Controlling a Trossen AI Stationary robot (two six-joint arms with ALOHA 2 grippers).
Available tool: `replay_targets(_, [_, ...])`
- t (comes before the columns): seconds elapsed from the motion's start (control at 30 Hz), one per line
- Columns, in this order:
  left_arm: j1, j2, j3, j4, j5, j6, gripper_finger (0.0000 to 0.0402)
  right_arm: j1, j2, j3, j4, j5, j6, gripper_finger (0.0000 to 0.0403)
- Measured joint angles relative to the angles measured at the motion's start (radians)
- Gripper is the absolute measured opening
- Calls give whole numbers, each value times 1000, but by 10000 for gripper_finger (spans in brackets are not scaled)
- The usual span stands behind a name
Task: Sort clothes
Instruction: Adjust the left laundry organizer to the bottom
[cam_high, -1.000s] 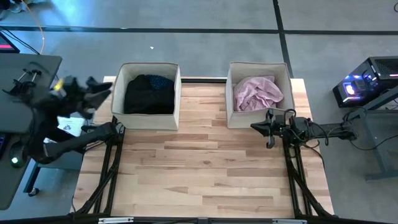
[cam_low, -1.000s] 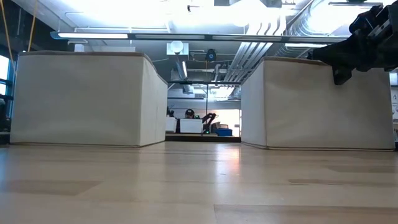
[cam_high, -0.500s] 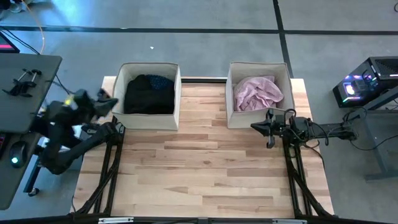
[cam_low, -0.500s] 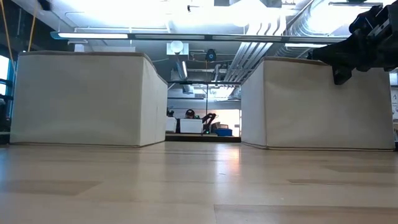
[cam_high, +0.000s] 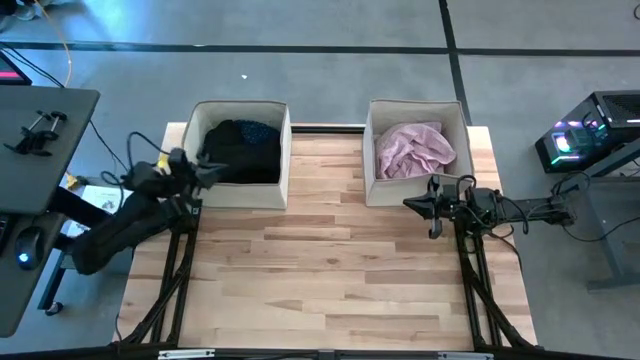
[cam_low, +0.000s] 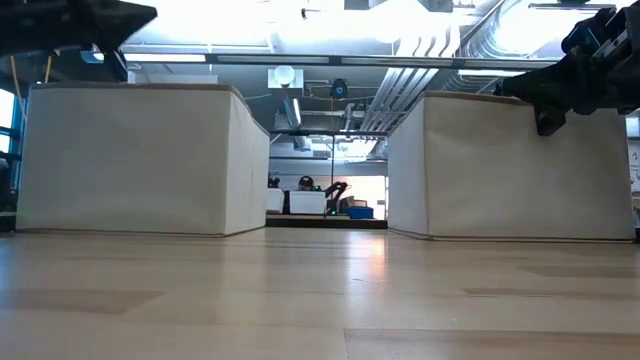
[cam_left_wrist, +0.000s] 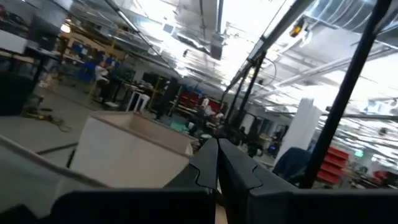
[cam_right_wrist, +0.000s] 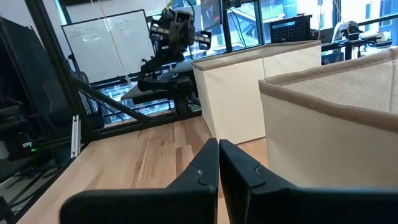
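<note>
With every garment apparently boxed, park clenched left gripper (cam_high: 210, 170) beside beige fabric box (cam_high: 283, 165) of black garment (cam_high: 238, 150); leave right gripper (cam_high: 415, 204) clenched, empty.

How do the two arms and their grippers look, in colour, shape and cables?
Both arms are black, built of slim jointed links. The left gripper has two dark, tapered fingers, and there is a yellow mark behind it on the wrist. The right gripper also ends in two dark, pointed fingers, with loops of black cable around its wrist.
</note>
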Motion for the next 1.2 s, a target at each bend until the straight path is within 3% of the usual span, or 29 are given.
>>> replay_targets(0.13, [-119, 21, -59, 68, -93, 36, 0, 0, 0, 0, 0, 0, 0, 0])
replay_targets(0.53, [-539, 244, -58, 44, -365, 441, 0, 0, 0, 0, 0, -1, 0, 0])
replay_targets(0.8, [-707, 356, -58, 22, -518, 498, 0, 0, 0, 0, 0, -2, 0, 0])
replay_targets(1.0, [-731, 320, -78, -3, -518, 422, 0, 0, 0, 0, 0, -2, 0, 0])
replay_targets(1.2, [-724, 209, -131, 31, -434, 382, 0, 0, 0, 0, 0, -2, 0, 0])
